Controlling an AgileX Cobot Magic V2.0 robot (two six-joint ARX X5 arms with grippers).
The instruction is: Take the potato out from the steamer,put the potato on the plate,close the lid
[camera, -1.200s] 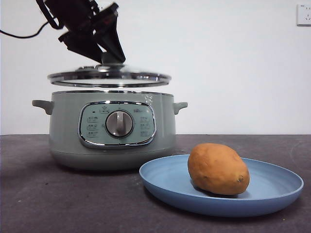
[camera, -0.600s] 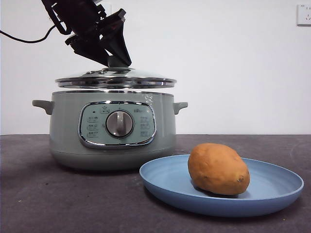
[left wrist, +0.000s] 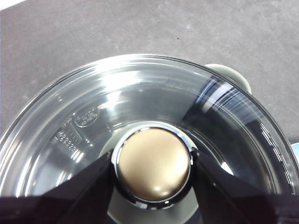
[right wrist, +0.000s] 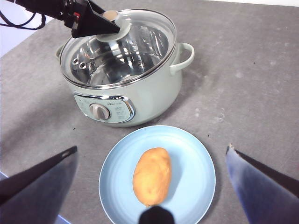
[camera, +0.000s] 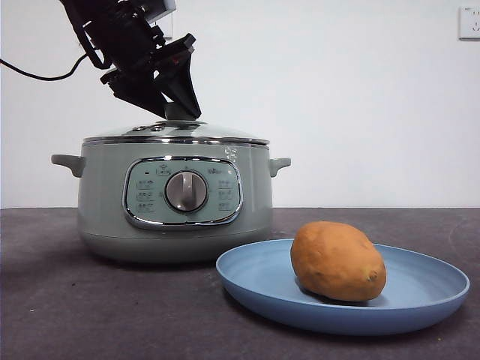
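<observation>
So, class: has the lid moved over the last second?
Yes. The lid has dropped straight down onto the steamer; the gap above the pot's rim has closed. The left tool is shut on its knob.

Around your work area: table, wall, socket

You have a dark grey, faintly mottled tabletop [camera: 112, 315] running back to a plain white wall [camera: 360, 105]. You can see a white wall socket [camera: 469, 22] high at the wall's far corner.
</observation>
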